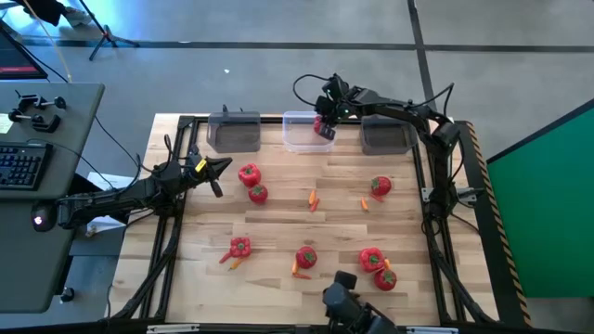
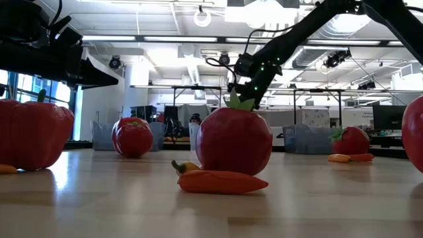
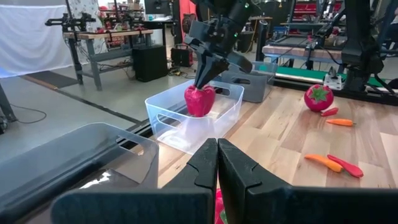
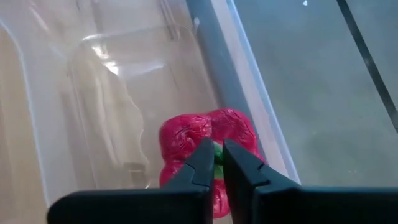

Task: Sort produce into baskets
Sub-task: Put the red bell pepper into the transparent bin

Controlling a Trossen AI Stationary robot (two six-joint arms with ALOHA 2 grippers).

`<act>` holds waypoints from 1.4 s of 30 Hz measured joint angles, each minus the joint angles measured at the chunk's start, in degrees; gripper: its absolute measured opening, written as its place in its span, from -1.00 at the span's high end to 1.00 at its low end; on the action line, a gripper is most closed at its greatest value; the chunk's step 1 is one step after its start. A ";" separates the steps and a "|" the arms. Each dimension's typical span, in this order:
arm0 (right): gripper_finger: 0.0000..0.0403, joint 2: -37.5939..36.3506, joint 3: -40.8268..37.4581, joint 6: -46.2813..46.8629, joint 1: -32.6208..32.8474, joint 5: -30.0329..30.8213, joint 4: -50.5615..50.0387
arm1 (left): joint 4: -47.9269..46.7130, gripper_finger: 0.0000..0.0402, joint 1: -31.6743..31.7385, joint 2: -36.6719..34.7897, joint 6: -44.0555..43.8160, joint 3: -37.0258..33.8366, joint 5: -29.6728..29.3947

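Observation:
A small red bell pepper (image 3: 199,101) hangs inside the clear basket (image 1: 290,139) at the table's far edge, with my right gripper (image 3: 205,79) shut on it from above. The two dark grey baskets (image 1: 234,132) (image 1: 385,135) flank the clear one. Loose red produce lies on the wood, such as two pieces (image 1: 249,173) (image 1: 258,193) at the left and one (image 1: 380,186) at the right, with orange carrot pieces (image 1: 313,199) in the middle. My left gripper (image 1: 223,165) waits shut at the table's left side, holding nothing. My right gripper pinches the pepper's green stem (image 4: 217,155) between its two fingertips (image 4: 200,163). The fingers slant down from above. The pepper hangs below them inside the clear basket, close to its far wall; whether it touches the basket's floor I cannot tell.
More red produce lies along the near side (image 1: 239,247) (image 1: 305,257) (image 1: 371,258) (image 1: 385,278), with carrot pieces beside some. The low camera's mount (image 1: 345,295) stands at the near edge. A desk with a keyboard (image 1: 20,165) lies left of the table.

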 joint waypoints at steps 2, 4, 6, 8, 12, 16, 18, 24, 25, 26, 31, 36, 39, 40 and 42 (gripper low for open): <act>0.89 0.02 0.00 -0.11 0.00 2.03 -0.10 | 0.00 1.00 0.00 0.00 -0.02 0.00 0.02; 0.83 0.02 0.00 -0.44 0.00 3.30 -0.04 | -0.03 1.00 0.00 0.00 -0.02 0.00 0.02; 0.73 0.02 0.00 -0.46 0.07 3.69 0.19 | -0.05 1.00 0.00 0.00 -0.11 0.00 0.02; 0.62 0.02 0.00 -0.46 0.04 3.79 0.26 | -0.05 1.00 0.02 0.00 -0.60 0.00 0.03; 0.34 0.02 0.00 -0.46 0.09 4.56 0.48 | -0.07 1.00 0.00 0.00 -1.48 0.00 0.04; 0.08 0.04 0.71 -0.48 0.75 6.34 -0.32 | -0.11 1.00 0.01 0.00 -1.50 0.00 0.04; -0.01 -0.12 1.78 -0.61 1.34 6.49 -1.74 | -0.15 1.00 0.01 0.00 -1.54 0.00 0.04; -0.11 -3.30 4.65 -1.70 4.35 6.20 -2.59 | -1.03 1.00 0.00 0.00 -2.55 0.00 0.04; -0.11 -3.74 4.73 -1.68 4.78 6.08 -2.52 | -1.08 1.00 0.02 0.06 -2.55 0.00 0.04; -0.11 -4.03 4.74 -1.61 5.32 5.87 -2.57 | -1.11 1.00 0.01 0.09 -2.55 0.00 0.04; -0.12 -4.46 4.71 1.31 8.19 1.81 -3.16 | -1.16 1.00 0.01 0.09 -2.60 0.00 0.04; -0.12 -4.46 4.52 5.37 11.18 -1.08 -2.84 | -1.16 1.00 0.02 0.09 -4.26 0.00 0.04; -0.12 -4.46 4.50 9.23 13.21 -5.90 -1.68 | -1.22 1.00 0.02 0.09 -5.59 0.00 0.66; -0.12 -4.43 4.50 9.97 14.10 -7.20 -1.03 | -1.26 1.00 0.02 0.09 -5.59 0.00 1.09; -0.12 -3.83 4.50 11.67 16.19 -8.37 1.63 | -1.29 1.00 0.00 0.11 -5.57 0.00 1.50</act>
